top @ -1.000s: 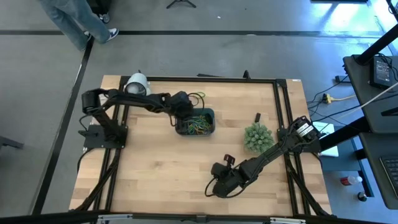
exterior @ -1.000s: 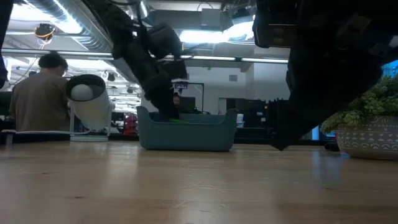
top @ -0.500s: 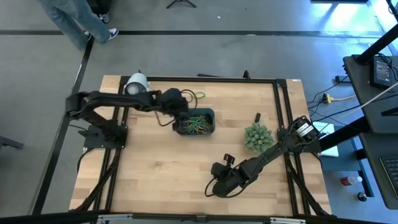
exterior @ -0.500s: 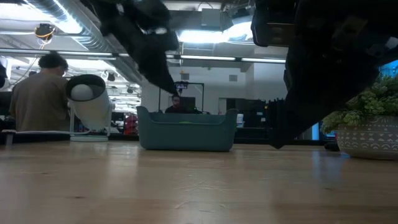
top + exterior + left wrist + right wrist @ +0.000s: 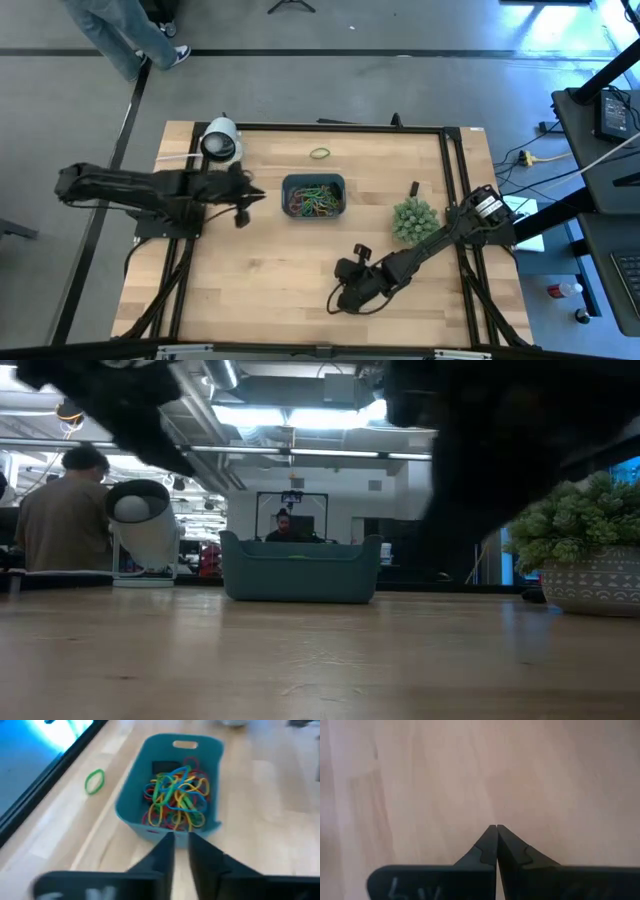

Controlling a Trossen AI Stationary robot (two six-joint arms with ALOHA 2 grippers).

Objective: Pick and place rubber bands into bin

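The teal bin [image 5: 313, 195] stands on the table mid-far and holds a tangle of red, green, yellow, orange and blue rubber bands [image 5: 176, 797]. The bin also shows in the low view [image 5: 300, 568]. One green rubber band [image 5: 320, 153] lies flat on the table beyond the bin, also in the left wrist view [image 5: 94, 781]. My left gripper [image 5: 250, 195] hangs left of the bin, pointing at it, empty, its fingers a narrow gap apart [image 5: 181, 840]. My right gripper [image 5: 340, 300] is shut and empty over bare wood near the front edge [image 5: 496, 827].
A white dome-shaped object [image 5: 220, 143] stands at the far left. A spiky green plant [image 5: 413, 220] in a pot stands right of the bin. A small black block lies just beyond the plant. A person sits beyond the table [image 5: 60, 510].
My left gripper has risen out of the bin and drawn back toward the table's left edge, clear of the bin. The bin and the bands in it stay in place.
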